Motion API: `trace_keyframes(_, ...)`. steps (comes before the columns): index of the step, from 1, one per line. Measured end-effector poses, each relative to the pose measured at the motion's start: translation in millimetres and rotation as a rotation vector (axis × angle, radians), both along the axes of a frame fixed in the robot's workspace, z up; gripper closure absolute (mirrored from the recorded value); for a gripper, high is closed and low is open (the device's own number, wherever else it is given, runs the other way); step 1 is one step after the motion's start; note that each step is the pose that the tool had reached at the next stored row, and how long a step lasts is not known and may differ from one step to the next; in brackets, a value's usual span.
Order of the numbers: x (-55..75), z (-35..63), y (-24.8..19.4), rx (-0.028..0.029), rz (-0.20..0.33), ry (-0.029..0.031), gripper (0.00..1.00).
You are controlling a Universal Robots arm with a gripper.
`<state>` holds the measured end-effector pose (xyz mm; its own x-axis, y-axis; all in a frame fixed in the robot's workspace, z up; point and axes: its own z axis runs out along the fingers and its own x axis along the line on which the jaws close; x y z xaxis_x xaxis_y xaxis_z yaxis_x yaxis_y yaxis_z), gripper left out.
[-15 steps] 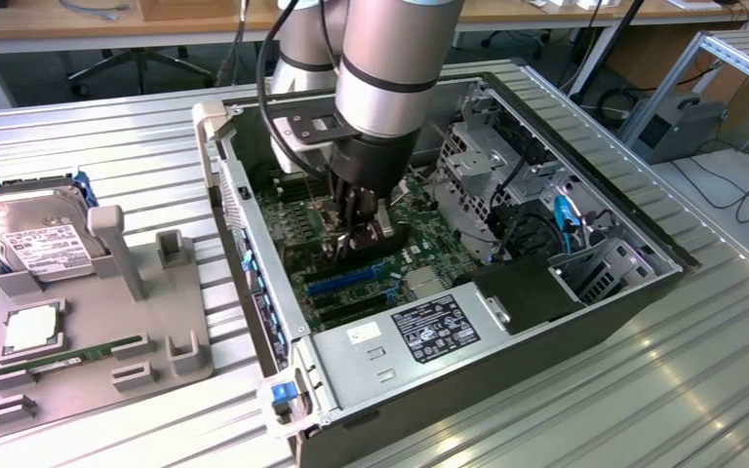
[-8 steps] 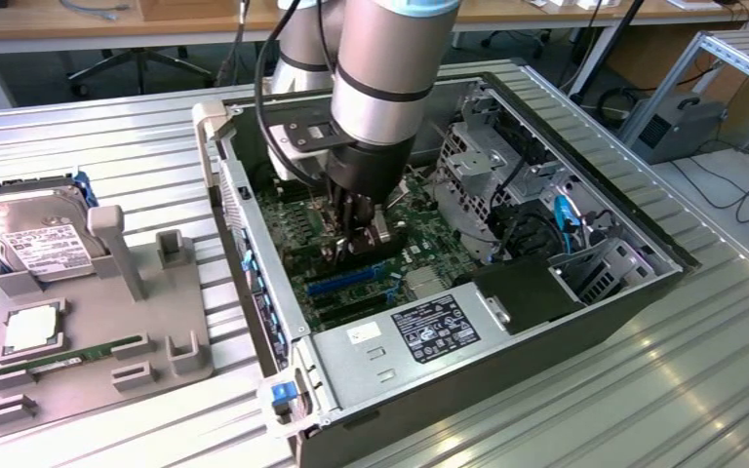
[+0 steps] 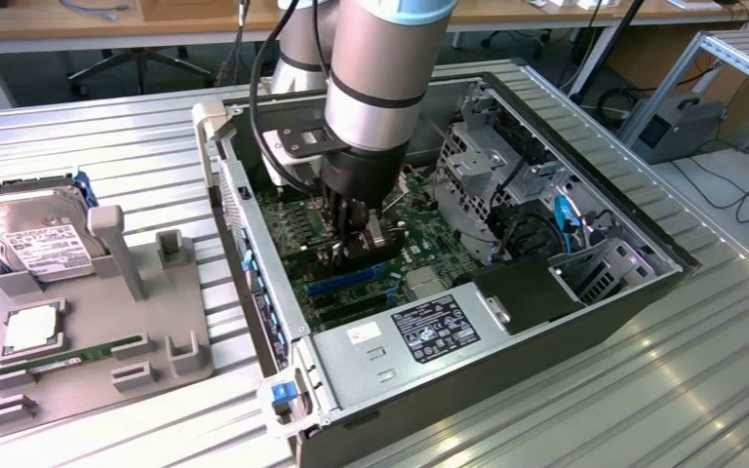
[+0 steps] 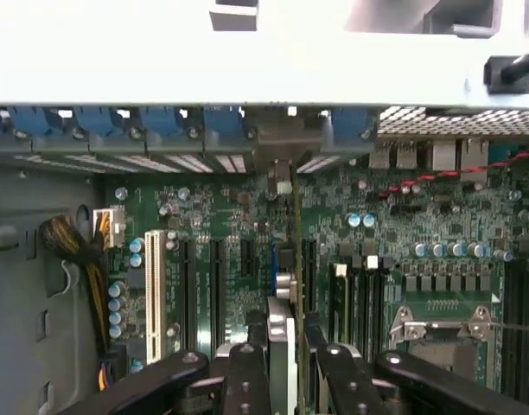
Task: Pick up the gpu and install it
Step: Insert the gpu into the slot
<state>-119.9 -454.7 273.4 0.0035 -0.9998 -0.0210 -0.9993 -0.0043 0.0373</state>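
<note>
The gripper is seen lowered into the open computer case on the table, partly closed on the gpu, which is held on edge between the fingers directly above the green motherboard. In the wrist view the card is seen edge-on among the expansion slots, its silver bracket end reaching toward the case's rear wall with the blue slot clips. A hard drive and a memory stick are left on the grey holder at the exterior view's left.

gpu seen edge-on, lower part hidden between gripper fingers, slot beneath it hidden, label text on power supply too small to read, hard drive partly behind its holder
</note>
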Motion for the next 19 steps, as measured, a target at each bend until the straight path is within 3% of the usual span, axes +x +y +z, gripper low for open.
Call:
trace_keyframes(12, 0.3, -0.6, 0.0, 0.0000, 0.000, 0.0000, 0.73)
trace_keyframes(13, 0.4, -0.6, 0.0, 0.0001, 0.000, 0.0020, 0.73)
trace_keyframes(16, 0.6, -0.9, 0.0, 0.0003, 0.000, 0.0202, 0.73)
trace_keyframes(17, 0.3, -0.7, 0.0, 0.0000, 0.000, 0.0236, 0.73)
trace_keyframes(19, 0.2, -0.7, 0.0, -0.0001, 0.000, 0.0233, 0.73)
